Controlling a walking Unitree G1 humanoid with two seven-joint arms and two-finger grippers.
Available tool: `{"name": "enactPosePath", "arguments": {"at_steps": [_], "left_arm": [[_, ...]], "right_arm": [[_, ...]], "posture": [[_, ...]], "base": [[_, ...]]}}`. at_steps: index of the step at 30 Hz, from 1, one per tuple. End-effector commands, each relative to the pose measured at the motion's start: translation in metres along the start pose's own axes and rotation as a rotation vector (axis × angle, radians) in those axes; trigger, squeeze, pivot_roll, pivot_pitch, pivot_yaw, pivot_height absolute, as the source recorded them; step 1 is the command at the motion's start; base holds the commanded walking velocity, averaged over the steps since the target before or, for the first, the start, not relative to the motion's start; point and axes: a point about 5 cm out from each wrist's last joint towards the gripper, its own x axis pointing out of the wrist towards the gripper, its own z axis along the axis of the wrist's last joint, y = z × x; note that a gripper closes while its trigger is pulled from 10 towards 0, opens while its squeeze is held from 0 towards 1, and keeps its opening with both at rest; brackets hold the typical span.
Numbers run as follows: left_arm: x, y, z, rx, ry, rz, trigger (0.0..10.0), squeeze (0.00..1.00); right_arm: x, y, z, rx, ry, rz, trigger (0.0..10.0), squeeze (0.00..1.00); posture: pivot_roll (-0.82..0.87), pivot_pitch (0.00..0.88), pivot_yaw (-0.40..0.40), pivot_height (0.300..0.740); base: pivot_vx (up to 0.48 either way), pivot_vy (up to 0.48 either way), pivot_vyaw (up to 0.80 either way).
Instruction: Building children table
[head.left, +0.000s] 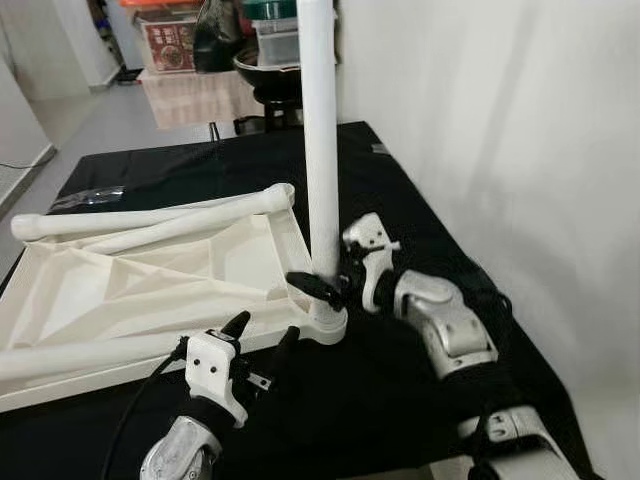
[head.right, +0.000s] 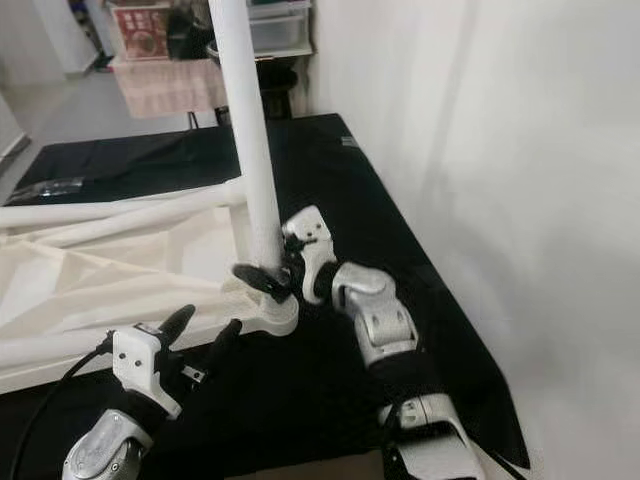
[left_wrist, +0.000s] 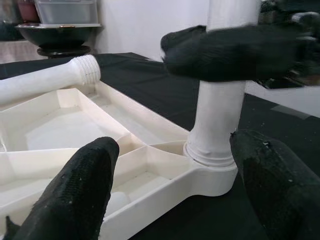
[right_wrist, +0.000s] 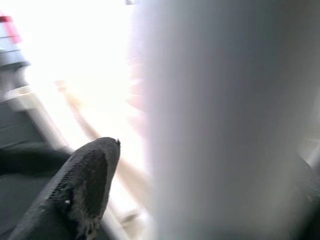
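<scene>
Right tool (head.left: 325, 285) is open around the upright leg (head.left: 318, 150) low down; keep it plumb while twisting into the corner socket (head.left: 327, 325). Left tool (head.left: 262, 340), spread wide at seven o'clock, probably should steady the frame (head.left: 150, 290).

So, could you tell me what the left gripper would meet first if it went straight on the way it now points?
Most likely the corner socket of the upturned tabletop, where the upright leg stands; the open left gripper points at it. Depth is uncertain.
</scene>
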Motion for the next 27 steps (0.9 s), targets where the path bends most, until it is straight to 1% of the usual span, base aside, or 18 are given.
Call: {"name": "enactPosePath", "arguments": {"at_steps": [1,2,3,4,8,9,10,15,17,20,21,22,23,24,25,26,27], "left_arm": [[-0.001,0.001,-0.004,-0.012,0.013,0.006,10.0,0.00],[0.000,0.001,-0.004,-0.012,0.014,0.005,10.0,0.00],[0.001,0.001,-0.005,-0.012,0.015,0.005,10.0,0.00],[0.001,0.001,-0.005,-0.012,0.016,0.005,10.0,0.00],[0.001,0.001,-0.005,-0.013,0.016,0.005,10.0,0.00],[0.002,0.001,-0.006,-0.013,0.017,0.005,10.0,0.00],[0.002,0.001,-0.006,-0.014,0.017,0.005,10.0,0.00],[0.002,0.001,-0.006,-0.014,0.018,0.005,10.0,0.00],[0.002,0.000,-0.006,-0.014,0.018,0.005,10.0,0.00],[0.001,-0.001,-0.005,-0.014,0.017,0.004,10.0,0.00],[0.001,-0.001,-0.005,-0.014,0.017,0.004,10.0,0.00],[0.001,-0.001,-0.005,-0.014,0.016,0.004,10.0,0.00],[0.000,-0.001,-0.005,-0.013,0.015,0.004,10.0,0.00],[0.000,-0.001,-0.005,-0.013,0.015,0.004,10.0,0.00],[-0.001,-0.001,-0.004,-0.012,0.015,0.003,10.0,0.00],[-0.002,-0.001,-0.004,-0.011,0.015,0.003,10.0,0.00],[-0.002,-0.001,-0.004,-0.011,0.015,0.003,10.0,0.00]], "right_arm": [[0.001,0.003,-0.001,-0.004,0.002,0.084,10.0,0.00],[0.000,0.002,0.002,-0.028,0.024,0.201,10.0,0.00],[0.001,0.001,0.004,-0.039,0.048,0.278,10.0,0.00],[0.004,-0.003,0.006,-0.029,0.059,0.318,10.0,0.00],[0.007,-0.005,0.008,-0.017,0.064,0.335,10.0,0.00],[0.011,-0.008,0.010,0.000,0.068,0.330,6.7,0.00],[0.014,-0.010,0.011,0.015,0.068,0.337,0.0,0.00],[0.015,-0.012,0.010,0.030,0.066,0.337,0.0,0.00],[0.014,-0.015,0.007,0.044,0.068,0.314,0.0,0.00],[0.007,-0.018,-0.008,0.072,0.068,0.223,0.0,0.00],[0.007,-0.018,-0.008,0.072,0.068,0.223,0.0,0.00],[0.003,-0.018,-0.016,0.078,0.078,0.184,0.0,0.00],[-0.002,-0.015,-0.029,0.073,0.113,0.143,0.0,0.00],[-0.002,-0.015,-0.029,0.073,0.113,0.143,0.0,0.00],[-0.004,-0.010,-0.041,0.069,0.149,0.083,0.0,0.00],[-0.005,-0.007,-0.048,0.064,0.172,0.047,0.0,0.00],[-0.005,-0.007,-0.048,0.064,0.172,0.047,0.0,0.00]], "posture": [[0.01,0.000,0.004,0.740],[0.02,0.000,0.001,0.740],[0.02,0.000,0.000,0.740],[0.02,0.000,0.000,0.740],[0.02,0.000,0.000,0.740],[0.03,0.000,-0.003,0.740],[0.03,0.000,-0.003,0.740],[0.04,0.000,-0.005,0.740],[0.03,0.000,-0.003,0.740],[0.03,0.000,-0.004,0.740],[0.03,0.000,-0.004,0.740],[0.03,0.000,-0.005,0.740],[0.02,0.000,-0.008,0.740],[0.02,0.000,-0.008,0.740],[0.02,0.000,-0.011,0.740],[0.02,0.000,-0.011,0.740],[0.02,0.000,-0.011,0.740]], "base": [[0.000,0.000,0.00],[0.000,0.000,0.00],[0.000,0.000,0.00],[0.000,0.000,0.00],[0.000,0.000,0.00],[0.000,0.000,0.00],[0.000,0.000,0.00],[0.000,0.000,0.00],[0.000,0.000,0.00],[0.000,0.000,0.00],[0.000,0.000,0.00],[0.000,0.000,0.00],[0.000,0.000,0.00],[0.000,0.000,0.00],[0.000,0.000,0.00],[0.000,0.000,0.00],[0.000,0.000,0.00]]}}
